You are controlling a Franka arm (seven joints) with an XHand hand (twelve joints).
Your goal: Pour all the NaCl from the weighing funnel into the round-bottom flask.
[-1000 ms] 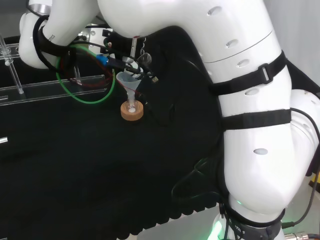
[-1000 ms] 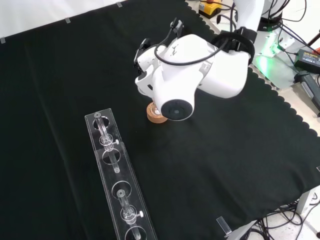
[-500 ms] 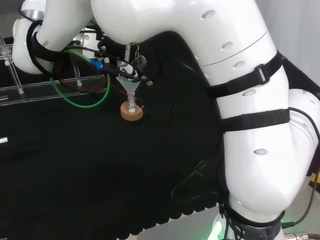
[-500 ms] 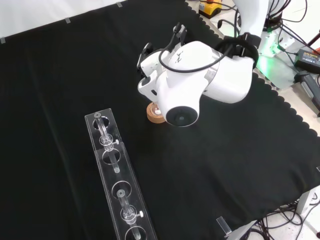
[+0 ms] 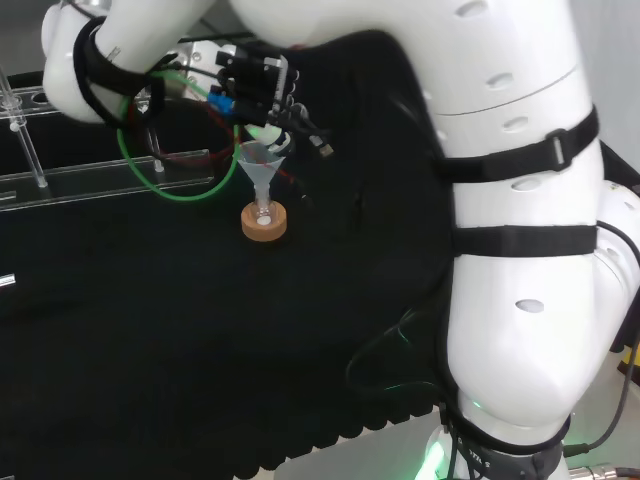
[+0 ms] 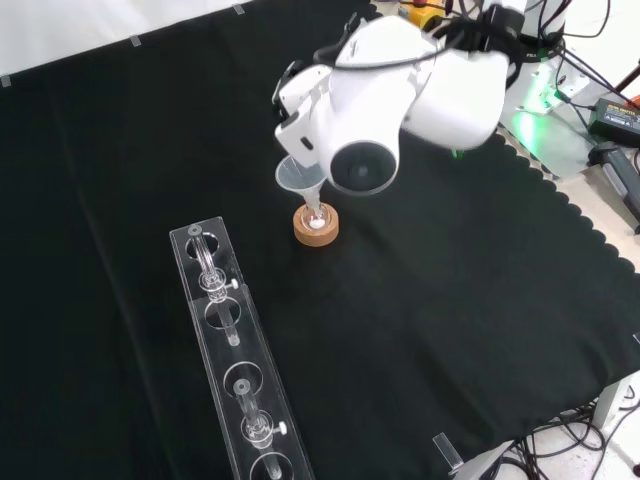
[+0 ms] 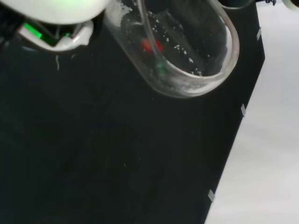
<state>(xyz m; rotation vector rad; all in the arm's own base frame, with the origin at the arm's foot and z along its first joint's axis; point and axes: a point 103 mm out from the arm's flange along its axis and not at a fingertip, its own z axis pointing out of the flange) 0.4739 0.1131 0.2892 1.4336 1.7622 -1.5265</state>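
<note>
A small round-bottom flask point(image 5: 263, 211) sits in a cork ring point(image 5: 264, 224) near the cloth's middle, with a frosted plastic funnel point(image 5: 262, 165) standing in its neck. White grains lie in the flask's bottom point(image 6: 316, 217). My hand point(image 5: 258, 85) hangs just above the funnel's mouth, fingers curled round the clear weighing funnel point(image 5: 267, 132), which tilts down toward it. In the wrist view the weighing funnel point(image 7: 187, 56) is close and large, with a few white grains stuck to its wall. In the front view the plastic funnel point(image 6: 298, 175) shows beside the arm's link.
A long clear rack point(image 6: 235, 370) with several tubes lies left of the flask in the front view, and at the back left in the head view point(image 5: 100, 178). A green cable loop point(image 5: 170, 195) hangs under the wrist. The arm's grey-capped link point(image 6: 365, 165) stands above the cork ring point(image 6: 315, 227).
The arm has shifted, but the hand has stayed nearly in place with the weighing funnel. In the front view the link has moved up, uncovering the plastic funnel and the cork ring.
</note>
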